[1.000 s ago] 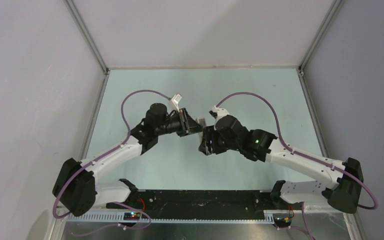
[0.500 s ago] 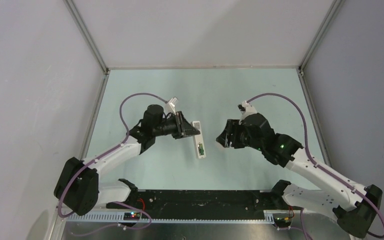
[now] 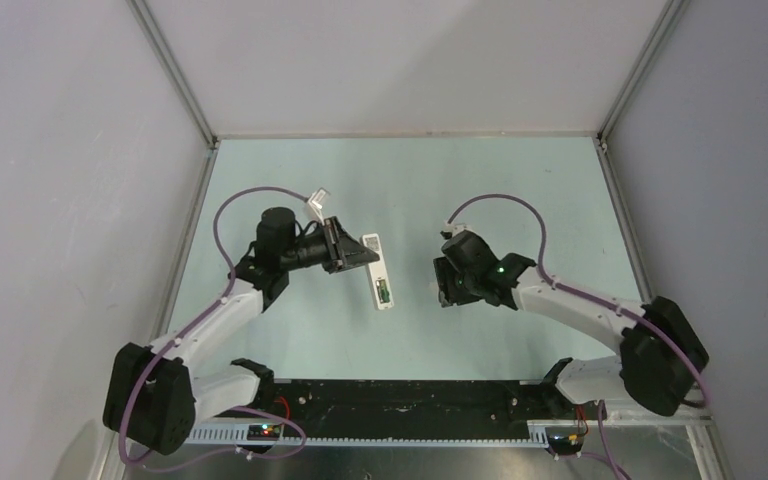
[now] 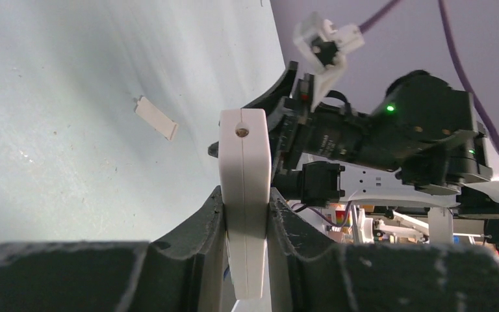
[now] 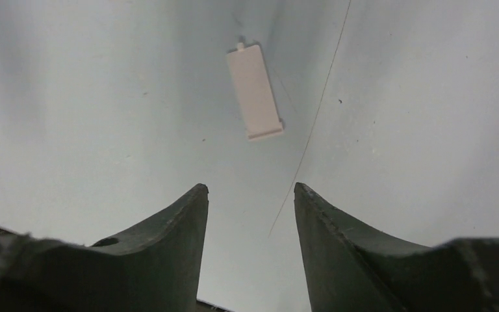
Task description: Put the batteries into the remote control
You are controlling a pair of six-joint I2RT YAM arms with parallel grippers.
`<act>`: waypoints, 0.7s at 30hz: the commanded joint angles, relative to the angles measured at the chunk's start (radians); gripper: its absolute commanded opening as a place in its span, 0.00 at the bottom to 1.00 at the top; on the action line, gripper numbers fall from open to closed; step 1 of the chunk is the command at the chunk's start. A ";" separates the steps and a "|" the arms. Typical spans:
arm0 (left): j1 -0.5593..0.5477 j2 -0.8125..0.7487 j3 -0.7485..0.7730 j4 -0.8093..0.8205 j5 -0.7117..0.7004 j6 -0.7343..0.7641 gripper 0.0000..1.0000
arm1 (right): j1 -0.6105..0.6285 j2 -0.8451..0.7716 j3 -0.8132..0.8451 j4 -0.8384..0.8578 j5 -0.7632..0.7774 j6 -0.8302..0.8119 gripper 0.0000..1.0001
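Remote control point(image 3: 377, 273) is off the table point(image 3: 290, 330), mid workspace, clamped at its far end by the left gripper point(image 3: 355, 255). It hangs toward me from the jaws with the back bay facing the overhead cam. I see a green-and-dark bit in the bay, which looks like 1 battery point(image 3: 384, 292). It's too small to count more.

On the left wrist cam the remote control point(image 4: 243, 149) sits edge-on between the 2 pads point(image 4: 204, 218), both pressed flat on its faces. So the left tool is narrow and holding the remote.

Left arm point(image 3: 215, 320) runs from its base up and right to the elbow, then the wrist lies roughly level, pointing right.

Right gripper point(image 3: 445, 283) is just right of the remote, apart from it and aimed down at the table. On its wrist cam the right gripper point(image 5: 250, 188) has jaws spread with nothing between them.

A white battery cover point(image 5: 255, 92) with a small tab lies flat on the table past the fingertips, untouched. The left wrist cam also shows it point(image 4: 156, 118).

Right arm point(image 3: 580, 305) reaches left from its base, forearm low, with a green LED lit near the wrist.
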 commanded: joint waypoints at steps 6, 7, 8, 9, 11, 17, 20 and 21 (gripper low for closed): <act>0.056 -0.016 -0.037 0.037 0.073 0.008 0.00 | 0.014 0.169 0.036 0.079 0.080 -0.085 0.53; 0.056 -0.003 -0.041 0.038 0.072 0.012 0.00 | 0.017 0.176 0.051 0.075 0.078 -0.086 0.53; 0.055 0.003 -0.045 0.038 0.070 0.014 0.00 | 0.019 0.173 0.059 0.076 0.062 -0.089 0.55; 0.055 0.015 -0.047 0.037 0.067 0.018 0.00 | 0.025 0.159 0.061 0.080 0.051 -0.090 0.55; 0.056 0.036 -0.052 0.037 0.053 0.019 0.00 | 0.037 0.130 0.063 0.098 0.021 -0.087 0.59; 0.049 0.104 -0.072 0.037 -0.033 0.008 0.01 | 0.050 0.043 0.061 0.105 -0.027 -0.001 0.63; 0.015 0.118 -0.073 0.038 -0.110 0.008 0.00 | 0.088 -0.022 0.061 0.144 -0.054 0.017 0.63; 0.007 0.125 -0.070 0.038 -0.136 0.009 0.00 | 0.096 -0.053 0.061 0.178 -0.071 0.026 0.64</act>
